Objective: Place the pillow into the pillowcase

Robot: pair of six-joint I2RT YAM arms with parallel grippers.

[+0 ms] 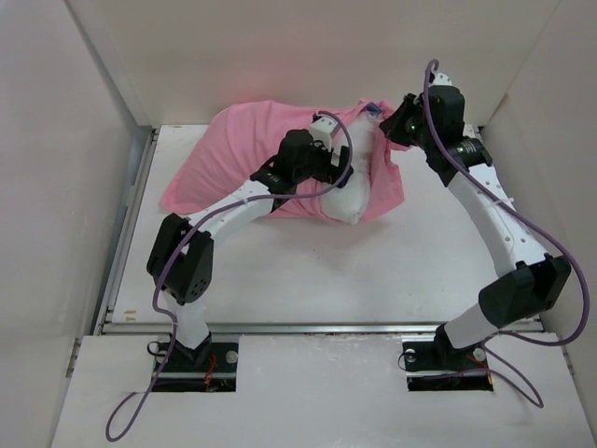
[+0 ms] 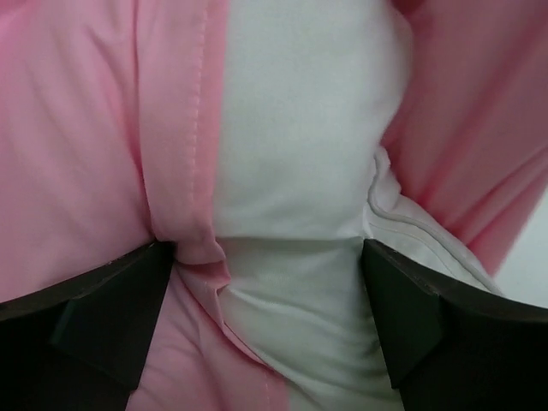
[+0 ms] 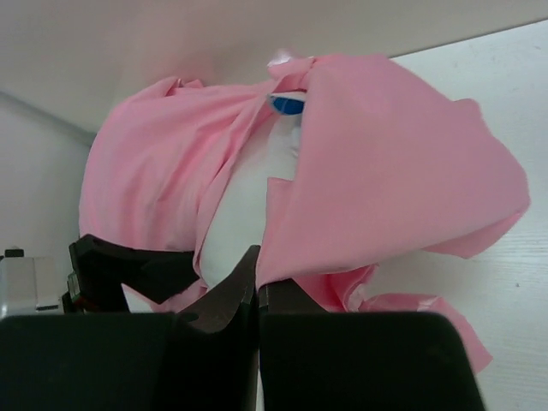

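The pink pillowcase (image 1: 233, 154) lies bunched at the back of the table, and the white pillow (image 1: 359, 191) sits partly inside it, bare at the right end. My left gripper (image 1: 347, 173) is open and pressed down on that bare end. Its fingers (image 2: 111, 300) straddle the white pillow (image 2: 300, 128) and the pillowcase (image 2: 77, 128) hem, gripping nothing. My right gripper (image 1: 390, 121) is at the far right corner. In the right wrist view this gripper (image 3: 259, 274) is shut on the pillowcase (image 3: 385, 171) edge, lifting it beside the pillow (image 3: 235, 214).
White enclosure walls (image 1: 75, 140) close in the left, back and right of the table. A metal rail (image 1: 317, 327) runs along the near edge ahead of both arm bases. A blue tag (image 3: 288, 104) shows at the pillow's far end.
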